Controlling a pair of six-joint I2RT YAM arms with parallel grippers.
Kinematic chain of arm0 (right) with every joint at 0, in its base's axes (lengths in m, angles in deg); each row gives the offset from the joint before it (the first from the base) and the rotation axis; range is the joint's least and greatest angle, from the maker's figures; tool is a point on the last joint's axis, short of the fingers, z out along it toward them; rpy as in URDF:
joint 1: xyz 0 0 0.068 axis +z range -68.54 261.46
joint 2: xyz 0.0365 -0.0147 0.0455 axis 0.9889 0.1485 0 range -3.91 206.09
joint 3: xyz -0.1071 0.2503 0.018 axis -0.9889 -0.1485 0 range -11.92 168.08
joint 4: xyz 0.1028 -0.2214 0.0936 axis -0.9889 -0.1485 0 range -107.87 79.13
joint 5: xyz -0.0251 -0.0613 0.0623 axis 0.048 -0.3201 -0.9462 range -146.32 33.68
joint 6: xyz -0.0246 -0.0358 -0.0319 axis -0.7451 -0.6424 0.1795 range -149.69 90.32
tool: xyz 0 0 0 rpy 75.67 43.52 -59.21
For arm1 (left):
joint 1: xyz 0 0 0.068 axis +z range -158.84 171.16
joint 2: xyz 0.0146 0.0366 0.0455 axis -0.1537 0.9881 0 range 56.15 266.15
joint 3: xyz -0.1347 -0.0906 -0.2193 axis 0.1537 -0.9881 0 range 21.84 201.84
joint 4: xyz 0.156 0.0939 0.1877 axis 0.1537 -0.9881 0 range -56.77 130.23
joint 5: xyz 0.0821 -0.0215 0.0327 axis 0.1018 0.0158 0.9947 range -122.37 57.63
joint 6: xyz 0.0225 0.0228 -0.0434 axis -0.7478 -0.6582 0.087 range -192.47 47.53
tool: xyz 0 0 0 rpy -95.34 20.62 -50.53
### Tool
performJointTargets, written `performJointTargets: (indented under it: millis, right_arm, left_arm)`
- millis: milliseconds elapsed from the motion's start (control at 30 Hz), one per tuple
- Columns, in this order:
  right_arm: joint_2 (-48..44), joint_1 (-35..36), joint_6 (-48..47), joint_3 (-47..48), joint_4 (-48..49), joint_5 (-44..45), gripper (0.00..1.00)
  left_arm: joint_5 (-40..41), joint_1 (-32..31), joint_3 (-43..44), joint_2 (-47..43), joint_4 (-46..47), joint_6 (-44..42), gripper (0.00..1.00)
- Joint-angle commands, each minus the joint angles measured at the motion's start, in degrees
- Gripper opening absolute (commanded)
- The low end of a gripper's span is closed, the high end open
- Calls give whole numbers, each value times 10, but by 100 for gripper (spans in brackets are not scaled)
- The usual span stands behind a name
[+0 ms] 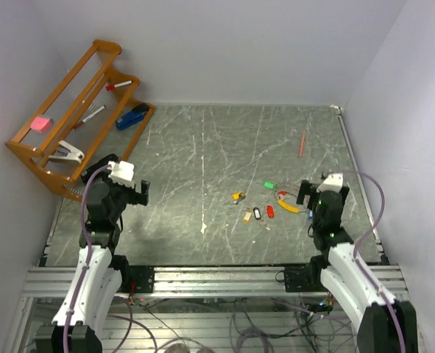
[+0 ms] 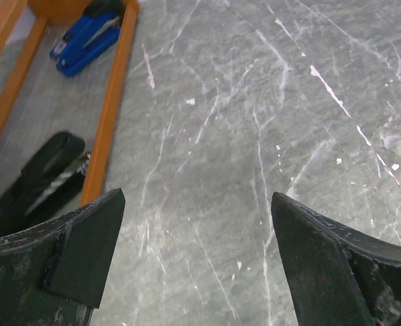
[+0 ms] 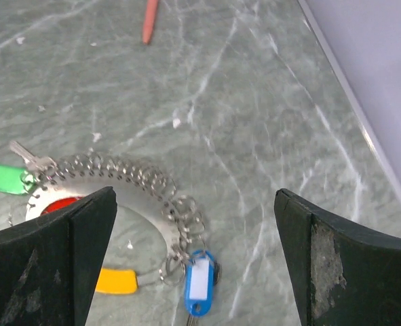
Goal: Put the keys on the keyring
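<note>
The keyring [image 1: 287, 203] lies at mid-right of the table, an orange-yellow curved band with a silvery part. In the right wrist view it is a silvery arc [image 3: 142, 182] strung with small rings, with a blue tag [image 3: 199, 282], a yellow tag [image 3: 116, 280] and a green-tagged key [image 3: 5, 178] at it. Loose keys lie to its left: red [image 1: 270, 211], black-and-white [image 1: 257, 213] and two yellow [image 1: 238, 196]. My right gripper [image 1: 310, 195] [image 3: 195, 204] is open, just above the ring's right end. My left gripper [image 1: 139, 193] [image 2: 198, 204] is open over bare table, far left.
An orange wooden rack [image 1: 33, 151] stands at the left with a blue stapler [image 1: 132, 116] [image 2: 86, 42], markers and a pink block. A black object [image 2: 41, 173] lies in the rack. A red pen [image 1: 302, 143] [image 3: 149, 20] lies at the back right. Walls close off three sides.
</note>
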Motion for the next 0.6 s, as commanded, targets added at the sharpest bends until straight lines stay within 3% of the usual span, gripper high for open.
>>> performJointTargets:
  millis: [0,133,267,367,467,567]
  right_arm:
    - [92,2,-108,138,-83,-46,100]
    - [176,3,-39,283,-192,-45,100]
    - [249,4,-43,420,-281,-207,100]
    - [287,4,17,459,-291,-252,100]
    - [308,4,-4,470,-307,-312,100]
    - [314,2,60,461,-304,-270,99]
  left_arm:
    - [-66,5,51,42,18,-81,100]
    - [-64,6,118,75,-8,-38,99]
    - [-81,5,157,90,-46,-22,100]
    - [-80,5,165,88,-54,-31,100]
    - [-72,5,166,81,-54,-42,100]
    - [-81,6,182,84,-73,-55,100]
